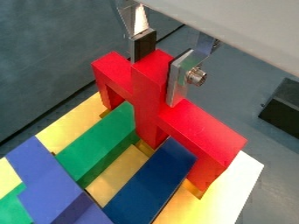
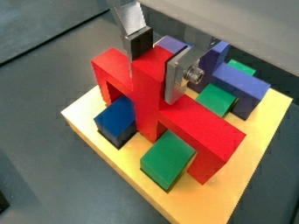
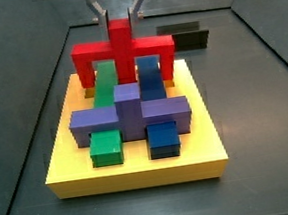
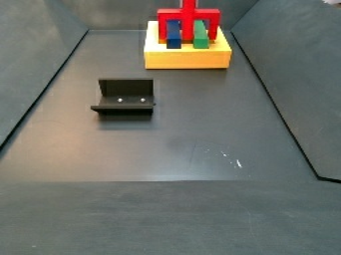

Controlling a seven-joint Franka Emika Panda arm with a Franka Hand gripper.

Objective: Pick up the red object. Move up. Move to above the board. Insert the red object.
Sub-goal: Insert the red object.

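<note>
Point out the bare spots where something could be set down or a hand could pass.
Free: the dark floor between the fixture and the yellow board, and the wide stretch nearer the camera. Crowded: the board top, packed with blue and green blocks, where the hand grips the red object.

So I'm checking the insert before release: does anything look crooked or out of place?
Nothing stands out. The red object is held square just above the board, straddling the blue and green blocks, with the gripper closed on its upright post.

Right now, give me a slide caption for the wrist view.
Gripper clamps the red piece over the yellow board, between green and blue blocks.
</note>
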